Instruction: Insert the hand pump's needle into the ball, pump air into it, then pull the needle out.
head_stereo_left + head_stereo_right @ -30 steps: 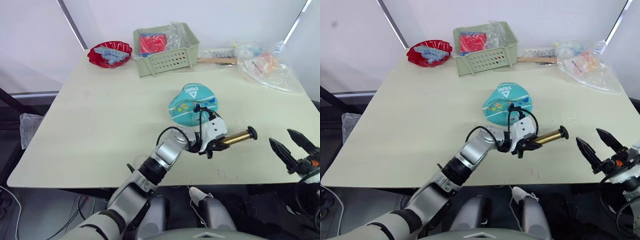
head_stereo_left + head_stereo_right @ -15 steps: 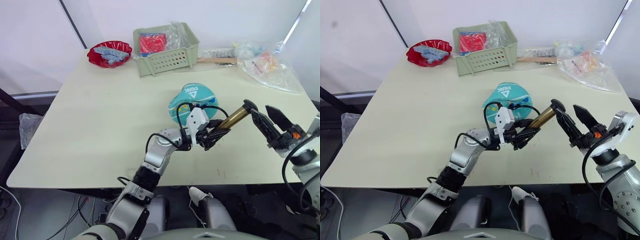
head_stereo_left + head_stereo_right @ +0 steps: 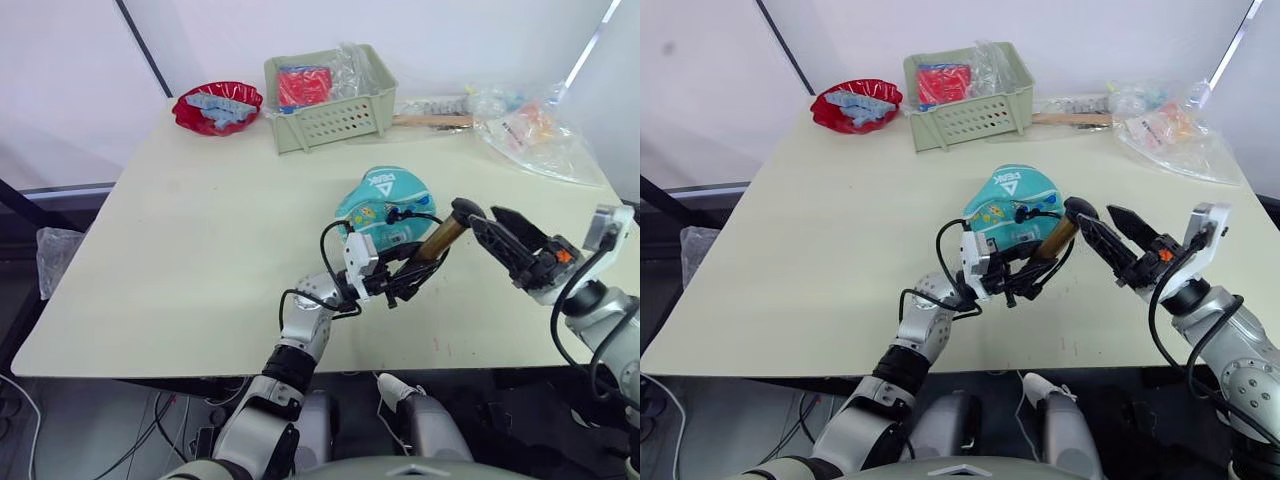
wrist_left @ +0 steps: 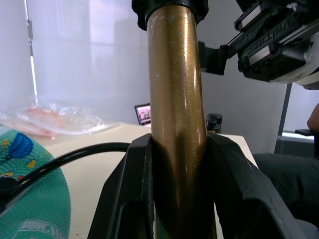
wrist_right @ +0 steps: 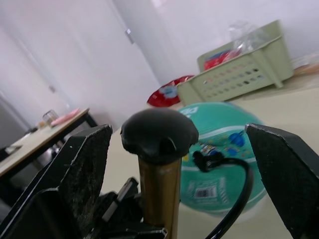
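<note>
Ball [image 3: 385, 205], teal with cartoon prints and a white triangle logo, sits on the worktop [image 3: 200, 240] a little right of centre. It looks partly flat, sagging on its near side. A black fitting sits on the ball's near face, with the thin black hose [image 3: 945, 245] looping from it toward the pump; I judge the needle is already seated, though the pin itself is too small to confirm.

Hand pump [image 3: 440, 238]: brass cylinder held off the worktop at about 5 o'clock of the ball, tilted, black handle [image 5: 159, 132] pointing toward 2 o'clock.

Left gripper [image 3: 400, 280]: jaws closed snugly around the lower cylinder, near the base; left wrist view shows both fingers pressed to the brass.

Right gripper [image 3: 500, 240]: jaws spread wide, one finger on either side of the handle knob, not touching it.

Progress estimate: insertion apparently done; pumping not started, since the handle is not yet grasped. Remaining: close on the handle, stroke it, then withdraw the needle.

At 12 o'clock, well apart: green basket [image 3: 330, 100], red bowl [image 3: 215, 105], plastic bags [image 3: 530, 130].
</note>
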`<act>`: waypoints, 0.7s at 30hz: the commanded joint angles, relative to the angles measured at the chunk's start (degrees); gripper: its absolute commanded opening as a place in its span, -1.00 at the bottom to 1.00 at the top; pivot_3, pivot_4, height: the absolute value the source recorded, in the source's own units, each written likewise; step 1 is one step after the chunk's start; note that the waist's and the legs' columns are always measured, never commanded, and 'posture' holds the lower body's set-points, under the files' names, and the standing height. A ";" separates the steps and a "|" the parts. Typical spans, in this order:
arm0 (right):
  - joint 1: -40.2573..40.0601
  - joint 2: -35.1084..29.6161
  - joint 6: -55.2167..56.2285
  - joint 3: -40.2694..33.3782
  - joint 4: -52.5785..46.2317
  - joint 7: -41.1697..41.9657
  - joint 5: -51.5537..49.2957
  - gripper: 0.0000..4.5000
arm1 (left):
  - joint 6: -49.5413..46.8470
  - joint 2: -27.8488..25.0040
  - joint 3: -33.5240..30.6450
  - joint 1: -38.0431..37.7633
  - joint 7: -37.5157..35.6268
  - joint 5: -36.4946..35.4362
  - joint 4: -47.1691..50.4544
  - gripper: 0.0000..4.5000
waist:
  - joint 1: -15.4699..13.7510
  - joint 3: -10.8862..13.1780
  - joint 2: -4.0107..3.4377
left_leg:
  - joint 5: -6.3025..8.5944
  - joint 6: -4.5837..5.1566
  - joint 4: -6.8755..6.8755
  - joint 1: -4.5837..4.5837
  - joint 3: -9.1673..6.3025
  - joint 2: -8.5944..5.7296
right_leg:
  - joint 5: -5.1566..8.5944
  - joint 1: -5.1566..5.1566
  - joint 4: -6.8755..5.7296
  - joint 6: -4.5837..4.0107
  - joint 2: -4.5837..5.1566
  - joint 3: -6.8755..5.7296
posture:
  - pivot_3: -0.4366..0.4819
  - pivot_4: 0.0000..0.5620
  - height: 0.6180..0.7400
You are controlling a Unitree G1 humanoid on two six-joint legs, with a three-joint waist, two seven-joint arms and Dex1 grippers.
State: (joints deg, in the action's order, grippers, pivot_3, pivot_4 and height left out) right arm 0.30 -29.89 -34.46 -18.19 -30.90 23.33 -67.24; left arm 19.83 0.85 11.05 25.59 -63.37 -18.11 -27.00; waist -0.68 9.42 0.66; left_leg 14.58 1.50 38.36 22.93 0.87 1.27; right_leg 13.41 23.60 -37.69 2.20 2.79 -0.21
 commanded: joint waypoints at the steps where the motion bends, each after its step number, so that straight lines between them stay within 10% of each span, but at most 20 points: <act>1: 1.63 -0.85 -0.99 0.80 -1.75 0.80 -1.35 1.00 | 5.04 0.90 -1.25 0.31 -4.18 -2.38 -1.77 -0.54 | -0.02 0.01 0.01 | 0.01 0.03 0.00 0.01 -0.01 0.00 | 0.00 0.00 0.00 0.00 0.00 -0.01 | -0.05 -0.47 0.96; 21: 7.22 0.57 -0.71 7.50 -2.30 1.59 3.47 1.00 | 6.40 1.67 -2.84 1.14 -6.37 -2.48 -5.20 -0.54 | 0.01 0.02 0.03 | 0.03 0.05 0.00 0.03 -0.05 0.01 | 0.00 0.00 0.03 0.02 -0.01 -0.04 | -0.05 -0.47 0.96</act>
State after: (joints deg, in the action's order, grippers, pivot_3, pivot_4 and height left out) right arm 6.73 -29.48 -36.01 -10.41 -31.08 24.37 -63.81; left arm 25.02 1.93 8.79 25.76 -69.72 -20.03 -32.44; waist -0.67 9.44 0.69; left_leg 14.61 1.56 38.36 22.96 0.83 1.27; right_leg 13.41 23.60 -37.65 2.22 2.78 -0.26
